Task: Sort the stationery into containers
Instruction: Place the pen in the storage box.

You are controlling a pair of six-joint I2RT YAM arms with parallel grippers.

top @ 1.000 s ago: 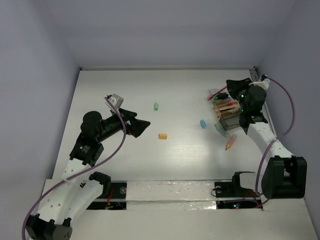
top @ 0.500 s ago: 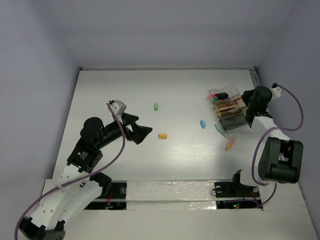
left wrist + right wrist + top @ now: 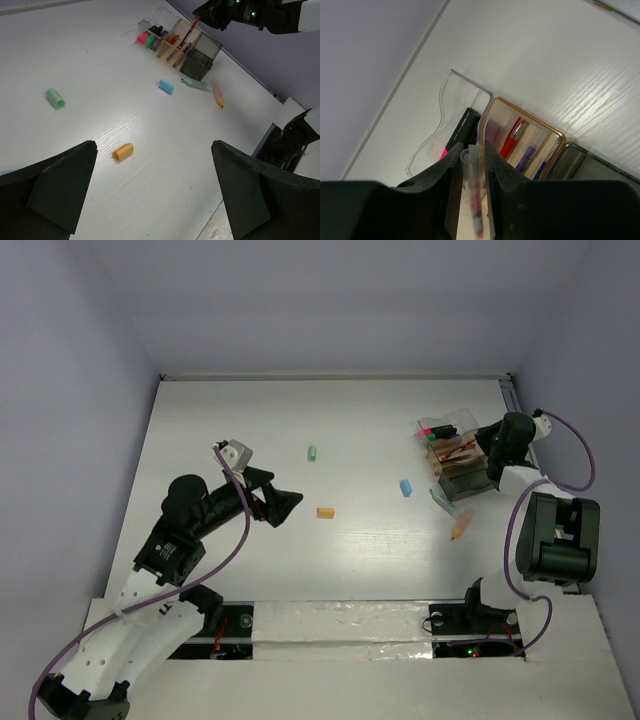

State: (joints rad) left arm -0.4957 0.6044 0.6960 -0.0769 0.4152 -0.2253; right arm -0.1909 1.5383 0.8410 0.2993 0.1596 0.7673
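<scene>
My right gripper (image 3: 472, 152) is shut on a thin red pen (image 3: 474, 187), which hangs upright over the containers (image 3: 526, 131). The tan compartment holds red and blue pens; the clear compartment (image 3: 451, 116) beside it holds pink and green highlighters (image 3: 146, 38). From above, the right gripper (image 3: 476, 446) sits at the right edge of the containers (image 3: 452, 456). My left gripper (image 3: 154, 145) is open and holds nothing, well above the table, left of an orange eraser (image 3: 122, 151). Loose on the table lie the orange eraser (image 3: 325, 511), a green eraser (image 3: 312, 452), a blue eraser (image 3: 406, 487), a teal pen (image 3: 441, 500) and an orange pen (image 3: 460, 528).
The containers stand near the table's right edge, close to the side wall (image 3: 590, 360). A dark compartment (image 3: 580, 165) adjoins the tan one. The left gripper (image 3: 280, 502) hovers left of the table's middle. Taped boards (image 3: 330, 625) run along the near edge.
The right arm has folded back to the right, its gripper now at the containers' right side with the pen. The left arm drew slightly nearer and then stayed still.
</scene>
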